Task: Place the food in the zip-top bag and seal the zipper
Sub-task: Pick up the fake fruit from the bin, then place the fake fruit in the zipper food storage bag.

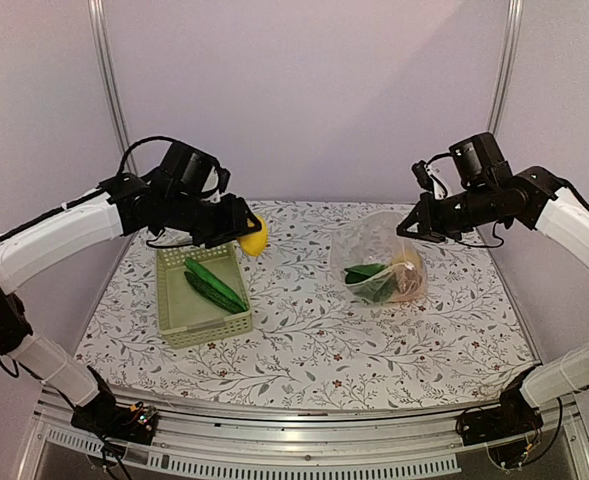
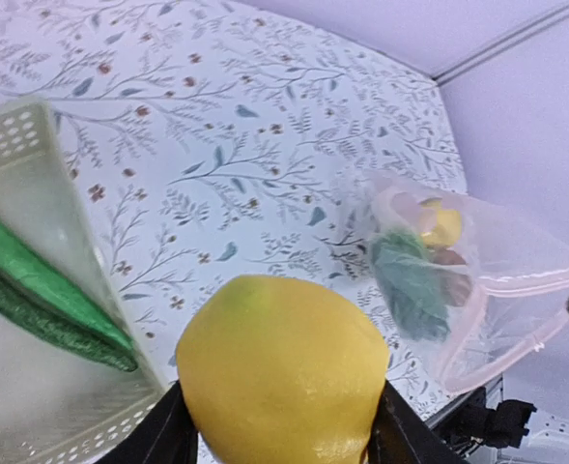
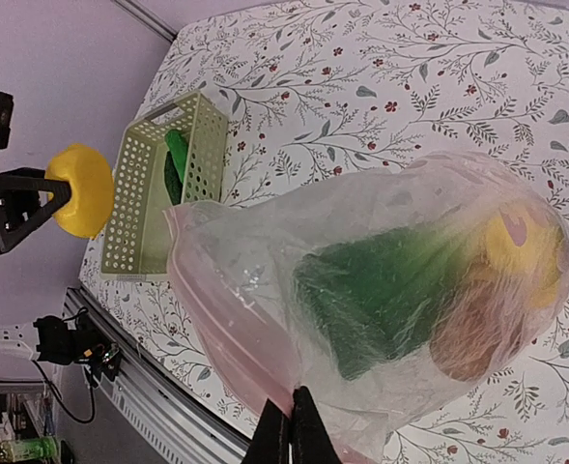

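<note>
Yellow and glossy, the lemon (image 2: 282,372) sits clamped between our left fingers (image 1: 240,232), in the air just beyond the basket (image 1: 179,318) where two cucumbers (image 1: 214,283) lie. We judge it light, hard and slick, so a hold across its widest part suits it. Our right fingers (image 3: 292,425) are pinched tight on the bag (image 3: 255,261), holding its edge up above the surface (image 1: 304,340); whether they catch the zipper (image 2: 530,333) itself we cannot tell. That film looks thin and floppy, so we would take it by the stiffer rim.
</note>
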Robot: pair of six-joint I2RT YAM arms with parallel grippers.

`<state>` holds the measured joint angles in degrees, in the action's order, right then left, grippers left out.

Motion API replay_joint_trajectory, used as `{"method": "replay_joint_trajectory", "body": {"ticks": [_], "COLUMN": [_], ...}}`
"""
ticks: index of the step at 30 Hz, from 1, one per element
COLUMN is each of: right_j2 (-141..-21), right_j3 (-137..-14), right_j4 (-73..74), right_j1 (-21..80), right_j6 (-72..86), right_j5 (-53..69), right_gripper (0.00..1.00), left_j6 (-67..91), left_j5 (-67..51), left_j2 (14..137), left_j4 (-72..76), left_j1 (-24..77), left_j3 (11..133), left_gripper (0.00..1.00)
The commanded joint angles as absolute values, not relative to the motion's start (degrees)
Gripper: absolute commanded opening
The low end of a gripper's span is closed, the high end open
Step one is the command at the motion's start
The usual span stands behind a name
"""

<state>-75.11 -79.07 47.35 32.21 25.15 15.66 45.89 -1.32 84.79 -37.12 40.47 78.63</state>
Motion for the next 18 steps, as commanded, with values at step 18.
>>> {"method": "replay_joint_trajectory", "body": {"ticks": [18], "right_j2": [-77.93], "right_j3": [-88.35], "right_j4": [50.42], "right_j1": [32.12], "right_j6": [30.02], "right_j5": [22.51], "right_gripper": [0.0], "left_j6": [21.76], "left_j5": [-6.07], "left_j2": [105.76], "left_j4": [-14.73], "left_j1": [60.48], "left_j3": [98.95], "left_gripper": [0.41]}}
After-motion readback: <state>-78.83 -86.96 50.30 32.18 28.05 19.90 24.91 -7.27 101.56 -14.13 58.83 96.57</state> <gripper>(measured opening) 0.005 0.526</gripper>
